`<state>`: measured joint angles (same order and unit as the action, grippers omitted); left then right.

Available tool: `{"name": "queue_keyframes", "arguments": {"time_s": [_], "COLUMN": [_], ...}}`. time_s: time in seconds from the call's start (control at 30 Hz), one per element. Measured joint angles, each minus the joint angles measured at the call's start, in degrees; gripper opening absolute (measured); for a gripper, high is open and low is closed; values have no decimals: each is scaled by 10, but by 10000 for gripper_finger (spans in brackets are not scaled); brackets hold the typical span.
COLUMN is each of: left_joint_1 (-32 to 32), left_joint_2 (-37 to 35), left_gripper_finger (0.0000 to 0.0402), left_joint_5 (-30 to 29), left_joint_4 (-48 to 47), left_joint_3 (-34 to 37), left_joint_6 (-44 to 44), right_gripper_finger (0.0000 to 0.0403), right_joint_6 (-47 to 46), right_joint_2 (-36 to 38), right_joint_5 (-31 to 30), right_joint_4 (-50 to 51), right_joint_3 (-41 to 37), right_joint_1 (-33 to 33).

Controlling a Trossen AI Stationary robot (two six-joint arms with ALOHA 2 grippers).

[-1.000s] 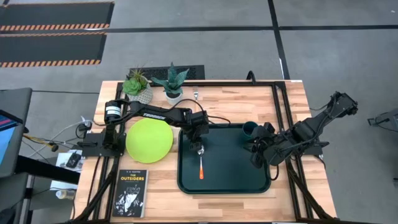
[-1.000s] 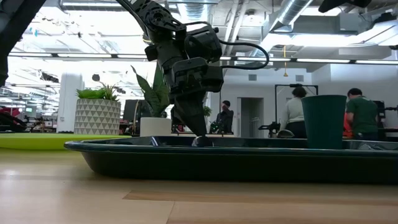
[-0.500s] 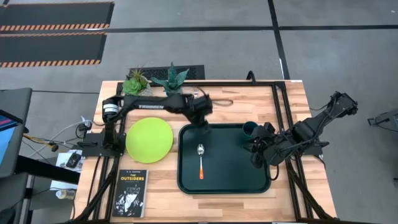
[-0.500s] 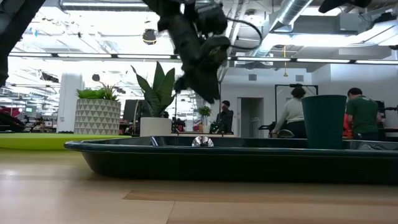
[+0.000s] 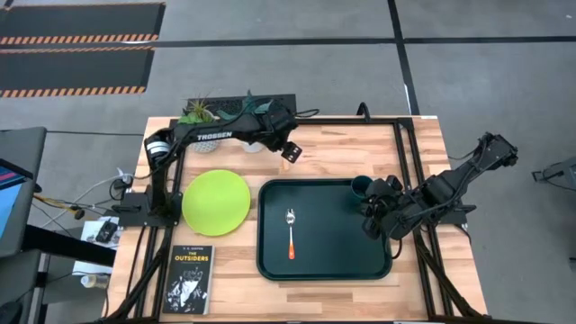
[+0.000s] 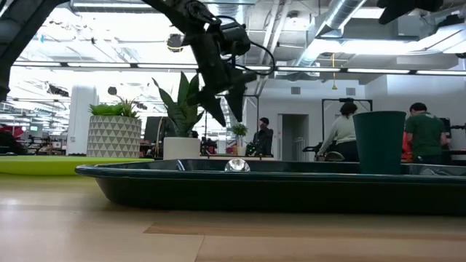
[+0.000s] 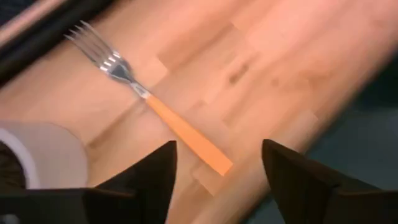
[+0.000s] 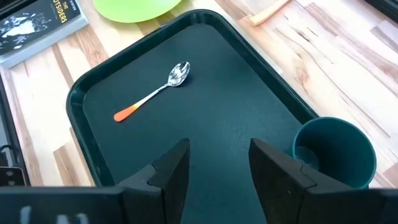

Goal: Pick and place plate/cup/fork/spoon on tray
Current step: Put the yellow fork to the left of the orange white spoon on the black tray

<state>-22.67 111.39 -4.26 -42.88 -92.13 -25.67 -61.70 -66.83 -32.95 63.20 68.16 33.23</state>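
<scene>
A wooden table (image 5: 333,153) carries the dark green tray (image 5: 324,265), with the cup (image 5: 362,186) and spoon (image 5: 290,232) already on it. The plate (image 5: 216,202) lies beside it. The left tool (image 7: 217,171) hovers open and empty over the fork (image 7: 149,102), which looks light, stiff and thin; its orange handle seems the best hold. The right tool (image 8: 217,158) waits open, empty, near the cup.

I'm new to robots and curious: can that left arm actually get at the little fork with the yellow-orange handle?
Probably yes. The left gripper hangs just above the fork with the yellow-orange handle, fingers open, and nothing lies between them on the bare wooden table.
</scene>
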Motion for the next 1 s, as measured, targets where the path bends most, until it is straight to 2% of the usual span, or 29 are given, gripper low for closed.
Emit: {"name": "queue_keyframes", "arguments": {"time_s": [0.07, 0.17, 0.47, 0.7, 0.93, 1.0], "left_joint_1": [2, 10, 55, 77, 82, 82], "left_joint_2": [0, 3, 4, 12, 58, 71], "left_gripper_finger": [242, 252, 250, 250, 250, 250], "left_joint_5": [-32, -41, -121, -193, -197, -199], "left_joint_4": [26, 61, 156, 173, 225, 205], "left_joint_3": [15, 36, 99, 118, 111, 113], "left_joint_6": [-19, -56, -143, -181, -210, -219], "right_gripper_finger": [190, 188, 189, 185, 187, 187], "right_joint_6": [0, 0, 1, 2, -6, -16], "right_joint_2": [0, 0, 0, 0, 0, 0], "right_joint_5": [-3, -5, -16, -19, -18, -17], "right_joint_4": [0, 0, 0, 2, 4, 8], "right_joint_3": [0, 0, 0, 0, 0, 0], "right_joint_1": [0, 0, 0, 0, 0, 0]}}
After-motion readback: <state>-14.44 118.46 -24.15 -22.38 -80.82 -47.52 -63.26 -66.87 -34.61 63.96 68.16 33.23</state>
